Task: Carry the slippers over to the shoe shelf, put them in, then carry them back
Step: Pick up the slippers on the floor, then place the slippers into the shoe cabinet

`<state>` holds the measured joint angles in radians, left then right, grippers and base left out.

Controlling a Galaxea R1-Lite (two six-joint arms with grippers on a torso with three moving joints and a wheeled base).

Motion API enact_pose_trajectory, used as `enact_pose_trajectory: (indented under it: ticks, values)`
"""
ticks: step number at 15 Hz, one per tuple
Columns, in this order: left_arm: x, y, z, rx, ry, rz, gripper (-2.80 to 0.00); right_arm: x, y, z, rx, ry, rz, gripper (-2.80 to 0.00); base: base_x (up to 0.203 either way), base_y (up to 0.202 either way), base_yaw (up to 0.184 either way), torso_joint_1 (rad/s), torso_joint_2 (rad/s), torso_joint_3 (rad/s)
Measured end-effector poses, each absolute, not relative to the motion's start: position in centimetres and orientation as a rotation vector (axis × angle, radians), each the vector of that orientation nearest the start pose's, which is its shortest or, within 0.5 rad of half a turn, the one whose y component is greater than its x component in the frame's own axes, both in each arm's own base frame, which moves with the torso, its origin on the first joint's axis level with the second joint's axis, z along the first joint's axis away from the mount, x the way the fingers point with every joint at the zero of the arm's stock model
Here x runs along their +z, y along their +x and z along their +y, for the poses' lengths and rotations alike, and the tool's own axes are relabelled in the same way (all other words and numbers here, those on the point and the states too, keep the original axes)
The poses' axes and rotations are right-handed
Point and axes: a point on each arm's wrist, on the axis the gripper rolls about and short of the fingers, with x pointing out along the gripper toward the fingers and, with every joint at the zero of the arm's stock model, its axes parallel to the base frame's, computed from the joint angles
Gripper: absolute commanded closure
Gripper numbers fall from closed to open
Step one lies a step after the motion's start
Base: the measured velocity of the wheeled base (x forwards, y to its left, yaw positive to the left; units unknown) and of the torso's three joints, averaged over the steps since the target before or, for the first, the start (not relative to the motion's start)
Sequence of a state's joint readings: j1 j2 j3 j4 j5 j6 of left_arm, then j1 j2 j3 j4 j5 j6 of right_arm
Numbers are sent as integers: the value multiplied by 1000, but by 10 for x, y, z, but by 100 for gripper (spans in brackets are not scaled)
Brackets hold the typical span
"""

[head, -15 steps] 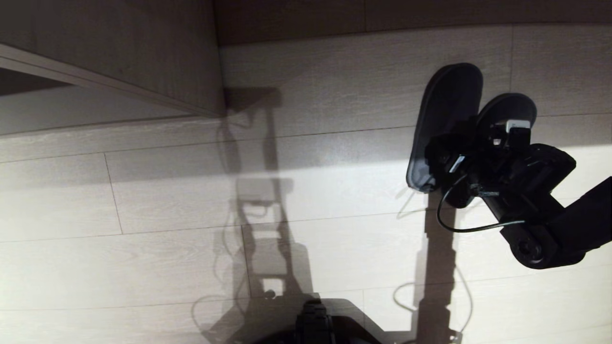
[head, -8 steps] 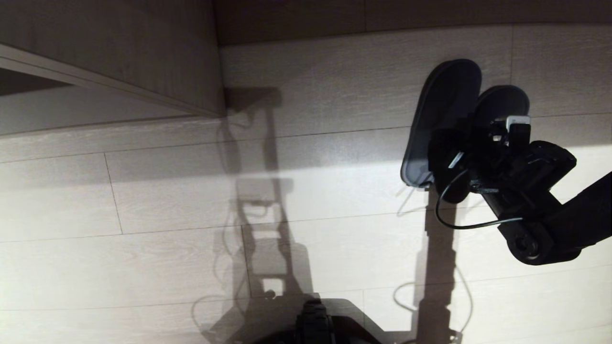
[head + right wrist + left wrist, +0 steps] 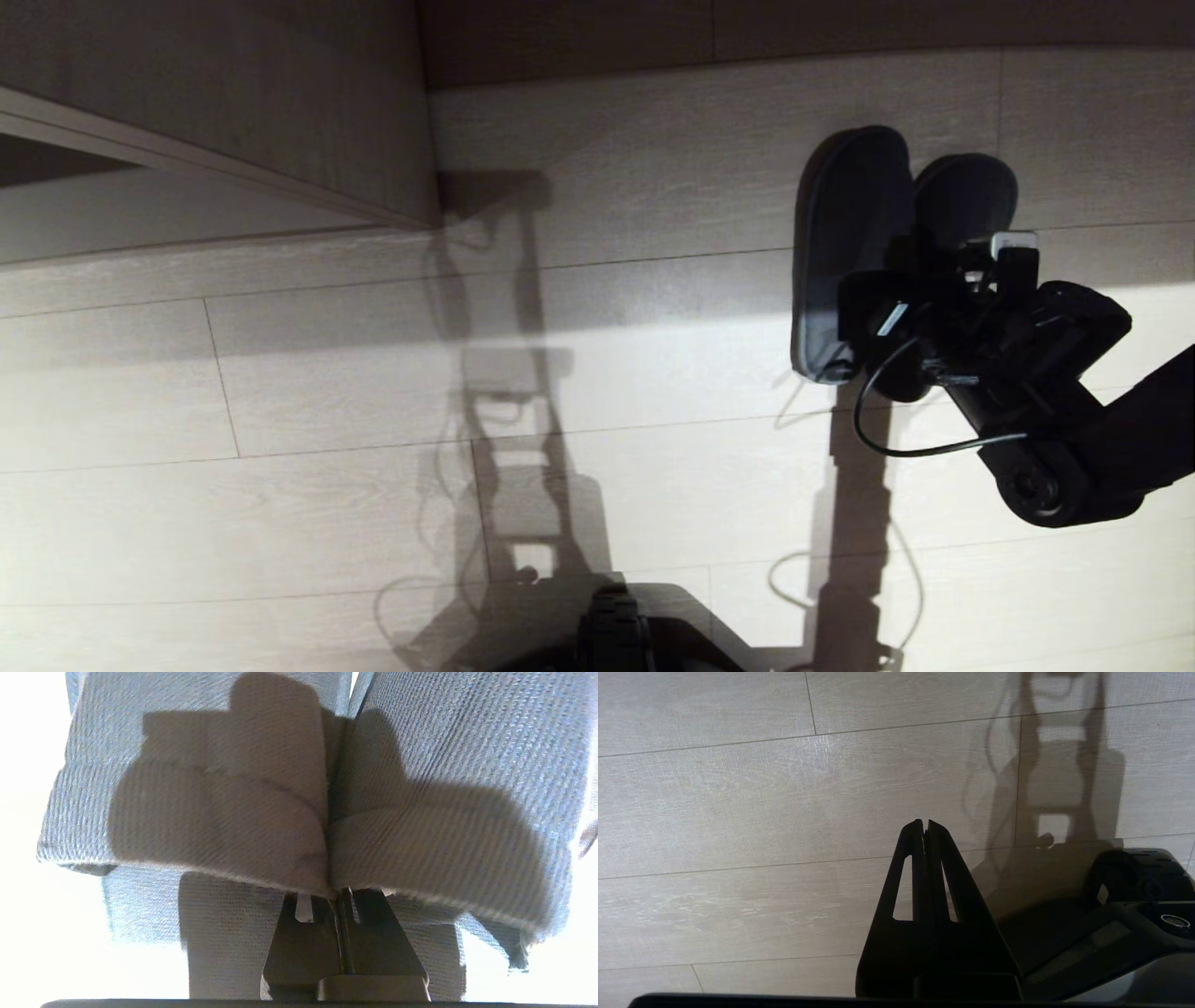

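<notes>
**Slippers pinched at the straps, long axes running away from the robot**

At the left of the head view, a pale wooden cabinet is seen, its corner well apart from the work. Whether it belongs to the shoe shelf cannot be told. The left pincer is seen only in its own wrist view – clenched on nothing, hanging over bare floor beside the robot's base.

Further right, the slippers are found on the floor side by side, soles touching along their inner edges. Their long axes are laid away from the robot, heels towards the wall, with the near ends under the arm.

At the far right, the right pincer is placed over those near ends, reaching in from the robot's right. In the right wrist view its fingers are shown closed together, with the two wide woven straps gathered between them – both slippers are grasped in one pinch.

The coming lift is judged to turn on this: the grip sits at the near end of each sole, so the far ends are likely to droop. The right arm is plainly the nearer one.
</notes>
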<state>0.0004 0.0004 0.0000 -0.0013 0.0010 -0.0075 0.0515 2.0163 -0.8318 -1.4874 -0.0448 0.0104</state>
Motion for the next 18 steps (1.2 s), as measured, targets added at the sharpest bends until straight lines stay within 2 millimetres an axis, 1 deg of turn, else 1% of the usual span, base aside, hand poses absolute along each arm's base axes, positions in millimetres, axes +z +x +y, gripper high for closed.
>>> enact_pose_trajectory:
  ticks: [3,7,8,11,13,18]
  values:
    - [76,-23,0,2,-8,-1,0,182,341,18,51,18,-296,0,0,0,0,0,0,0]
    - [76,-23,0,1,-8,-1,0,198,301,17,99,11,-236,0,0,0,0,0,0,0]
    - [76,-23,0,2,-8,-1,0,203,289,16,114,10,-220,0,0,0,0,0,0,0]
    - [76,-23,0,1,-8,0,0,209,254,15,134,9,-189,0,0,0,0,0,0,0]
    - [76,-23,0,2,-8,-1,0,218,232,14,139,9,-215,0,0,0,0,0,0,0]
    - [76,-23,0,2,-8,-1,0,236,166,11,150,7,-246,0,0,0,0,0,0,0]
